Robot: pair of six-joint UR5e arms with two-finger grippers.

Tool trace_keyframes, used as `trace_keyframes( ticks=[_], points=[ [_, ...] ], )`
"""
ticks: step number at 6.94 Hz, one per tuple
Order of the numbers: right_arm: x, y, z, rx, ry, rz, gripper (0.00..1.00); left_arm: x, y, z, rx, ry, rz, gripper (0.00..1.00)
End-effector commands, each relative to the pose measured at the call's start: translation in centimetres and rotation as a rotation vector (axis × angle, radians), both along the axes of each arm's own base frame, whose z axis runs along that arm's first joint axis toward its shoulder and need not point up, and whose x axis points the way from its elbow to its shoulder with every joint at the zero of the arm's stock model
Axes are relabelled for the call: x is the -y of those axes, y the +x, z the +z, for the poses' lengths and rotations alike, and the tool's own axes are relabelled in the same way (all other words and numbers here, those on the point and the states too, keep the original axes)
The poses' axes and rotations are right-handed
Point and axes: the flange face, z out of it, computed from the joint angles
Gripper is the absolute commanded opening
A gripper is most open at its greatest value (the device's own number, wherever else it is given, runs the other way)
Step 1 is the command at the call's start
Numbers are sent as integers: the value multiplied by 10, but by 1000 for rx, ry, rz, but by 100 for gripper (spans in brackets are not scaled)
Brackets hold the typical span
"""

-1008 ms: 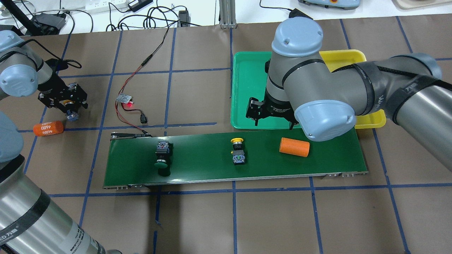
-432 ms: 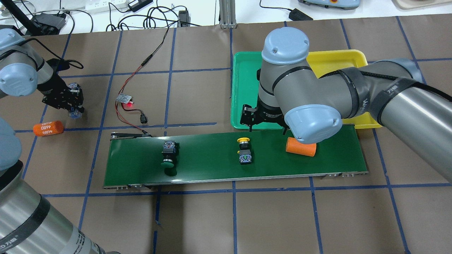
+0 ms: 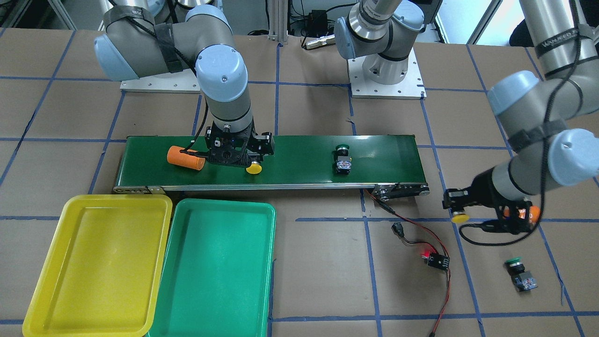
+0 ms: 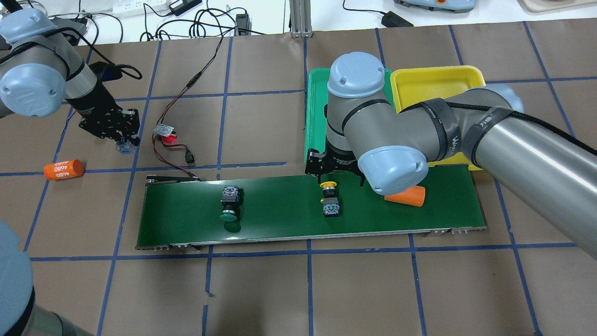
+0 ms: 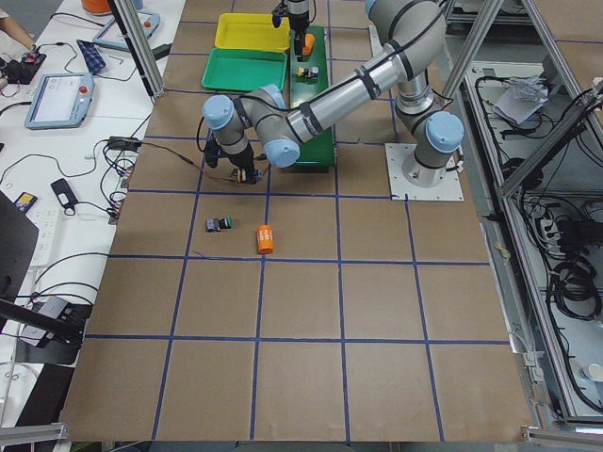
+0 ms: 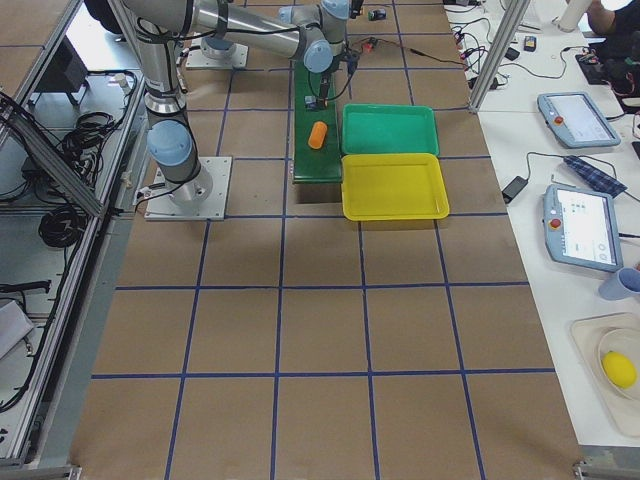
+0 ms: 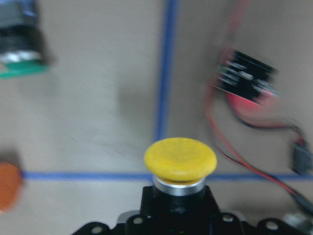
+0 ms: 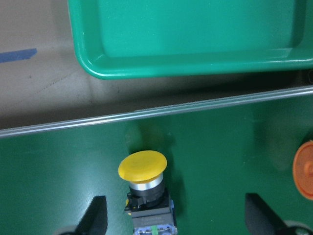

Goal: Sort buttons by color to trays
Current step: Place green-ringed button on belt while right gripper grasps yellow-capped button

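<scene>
My left gripper is shut on a yellow-capped button and holds it above the table, left of the belt; it also shows in the front view. My right gripper is open and low over the belt, its fingers on either side of a second yellow-capped button lying there. A green-capped button lies further left on the belt. Another green-capped button lies on the table. The yellow tray and the green tray stand side by side beyond the belt, both empty.
The long dark green conveyor belt crosses the middle. One orange cylinder lies on it under my right wrist, and another lies on the table at the left. A small circuit board with a red light and wires lies near my left gripper.
My right arm has moved left and down over the yellow button on the belt. The things on the belt have drifted right. My left gripper has moved right and up with its button.
</scene>
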Motion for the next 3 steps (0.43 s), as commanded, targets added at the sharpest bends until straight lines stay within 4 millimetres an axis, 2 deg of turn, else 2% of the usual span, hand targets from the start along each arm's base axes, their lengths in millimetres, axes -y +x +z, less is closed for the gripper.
trace_keyframes(
  ticks=[1,2,3],
  points=[
    [-17,-2,-35,-24,73,6,100,-97,-77,7,-38,20,-11,0],
    [-18,-2,-41,-27,82,5,100,-128,-89,-1,-33,46,21,0],
    [-18,-3,-42,-26,84,4,100,-147,-99,-9,-39,67,29,0]
  ],
)
